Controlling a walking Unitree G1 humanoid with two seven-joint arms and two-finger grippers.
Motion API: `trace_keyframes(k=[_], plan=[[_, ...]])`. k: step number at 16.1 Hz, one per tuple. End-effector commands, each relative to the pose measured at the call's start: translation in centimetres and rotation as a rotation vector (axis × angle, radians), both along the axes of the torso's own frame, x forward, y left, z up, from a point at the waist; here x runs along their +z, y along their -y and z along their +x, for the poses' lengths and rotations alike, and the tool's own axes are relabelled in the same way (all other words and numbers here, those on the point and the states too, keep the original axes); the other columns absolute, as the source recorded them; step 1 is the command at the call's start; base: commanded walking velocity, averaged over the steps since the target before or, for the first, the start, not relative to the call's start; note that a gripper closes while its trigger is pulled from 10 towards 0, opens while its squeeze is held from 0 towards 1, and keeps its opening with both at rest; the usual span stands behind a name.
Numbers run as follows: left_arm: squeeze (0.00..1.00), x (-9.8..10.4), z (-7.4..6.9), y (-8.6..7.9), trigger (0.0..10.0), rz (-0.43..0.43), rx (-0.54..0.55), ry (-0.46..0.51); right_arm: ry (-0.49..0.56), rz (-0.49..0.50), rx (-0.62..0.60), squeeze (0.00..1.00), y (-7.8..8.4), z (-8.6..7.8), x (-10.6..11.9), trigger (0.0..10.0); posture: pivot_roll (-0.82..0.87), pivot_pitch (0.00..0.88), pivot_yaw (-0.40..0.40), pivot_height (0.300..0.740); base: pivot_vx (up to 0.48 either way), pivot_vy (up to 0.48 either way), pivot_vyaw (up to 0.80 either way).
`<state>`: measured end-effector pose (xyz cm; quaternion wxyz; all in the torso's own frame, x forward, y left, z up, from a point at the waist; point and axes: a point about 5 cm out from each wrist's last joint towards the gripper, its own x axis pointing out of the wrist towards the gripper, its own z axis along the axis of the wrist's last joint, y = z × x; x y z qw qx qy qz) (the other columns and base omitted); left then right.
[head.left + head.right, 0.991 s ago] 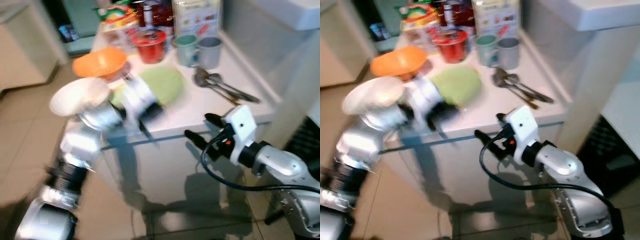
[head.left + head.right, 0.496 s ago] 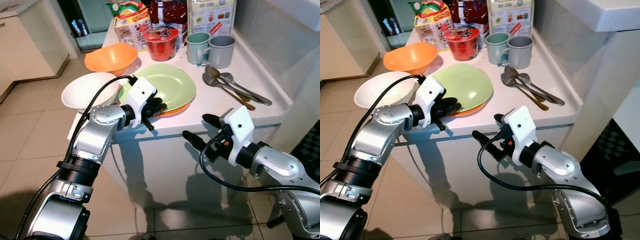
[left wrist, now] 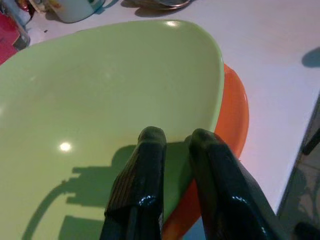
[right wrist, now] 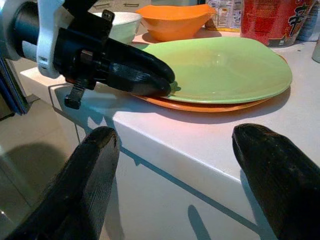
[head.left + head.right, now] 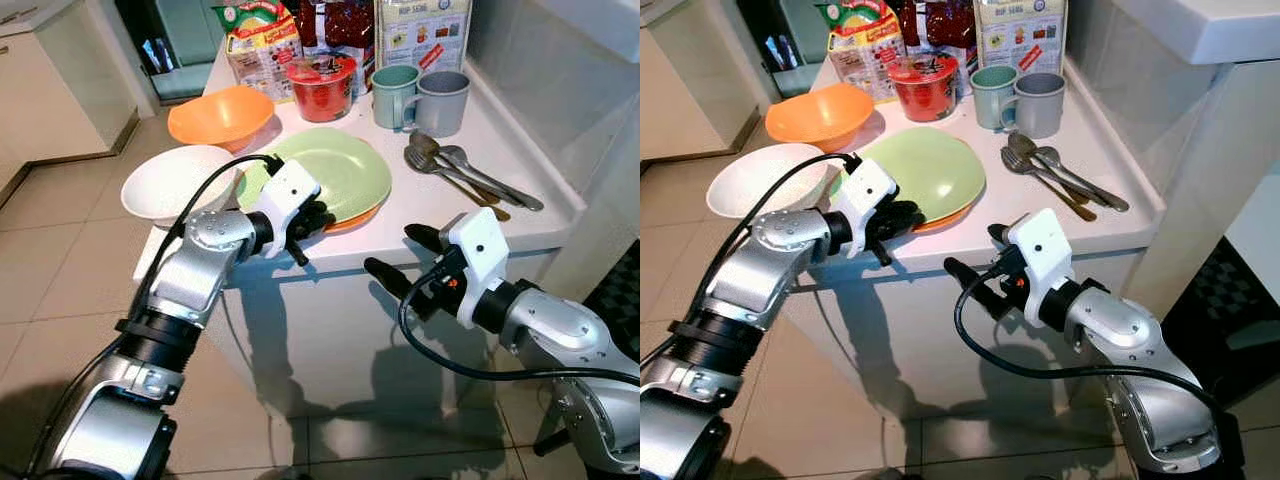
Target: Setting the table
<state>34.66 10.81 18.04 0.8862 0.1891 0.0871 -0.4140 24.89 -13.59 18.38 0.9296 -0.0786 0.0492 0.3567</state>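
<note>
A green plate [image 5: 335,170] lies on top of an orange plate [image 3: 232,115] near the front edge of the white table [image 5: 420,220]. My left gripper [image 5: 310,222] is shut, its fingertips [image 3: 152,137] side by side at the green plate's near rim, over both rims. I cannot tell whether they touch it. My right gripper [image 5: 390,250] hangs open in front of the table edge, about level with the top, with nothing between its fingers [image 4: 95,175]. Spoons [image 5: 460,170] lie to the right of the plates.
A white bowl [image 5: 175,180] and an orange bowl [image 5: 220,113] sit left of the plates. Two mugs [image 5: 420,95], a red noodle cup [image 5: 322,86] and food packets [image 5: 265,35] stand at the back. A wall [image 5: 560,90] bounds the right side. Tiled floor lies to the left.
The blurred, swinging view of a second ago has steadied. My left gripper came up to the green plate's near rim and edged slightly farther over it. The right arm stayed put.
</note>
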Motion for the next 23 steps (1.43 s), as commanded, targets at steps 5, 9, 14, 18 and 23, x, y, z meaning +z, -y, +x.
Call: trace_keyframes(k=[5,9,14,18,23], plan=[[0.00,-0.4,-0.3,-0.5,10.0,0.048,-0.011,-0.018,0.009,0.002,0.005,0.00,-0.1,0.2,0.2,10.0,0.02,0.026,0.139,0.740,0.000,0.000,0.00],[0.00,0.6,-0.8,-0.4,10.0,0.037,-0.035,-0.011,0.011,0.002,0.005,0.00,-0.2,0.2,0.3,10.0,0.03,0.032,0.145,0.740,0.000,0.000,0.00],[0.00,-2.2,0.1,-0.7,10.0,0.060,0.051,-0.063,0.005,0.003,0.007,0.00,-0.2,0.0,0.1,10.0,0.01,0.035,0.143,0.740,0.000,0.000,0.00],[0.00,-3.8,0.4,0.0,10.0,0.082,0.053,-0.090,0.003,0.003,0.005,0.00,-0.2,0.0,0.1,10.0,0.01,0.037,0.142,0.740,0.000,0.000,0.00],[0.00,-3.9,0.6,0.2,0.0,0.049,0.054,-0.080,0.002,0.003,0.005,0.00,-0.2,0.0,0.1,10.0,0.01,0.036,0.139,0.740,0.000,0.000,0.00]])
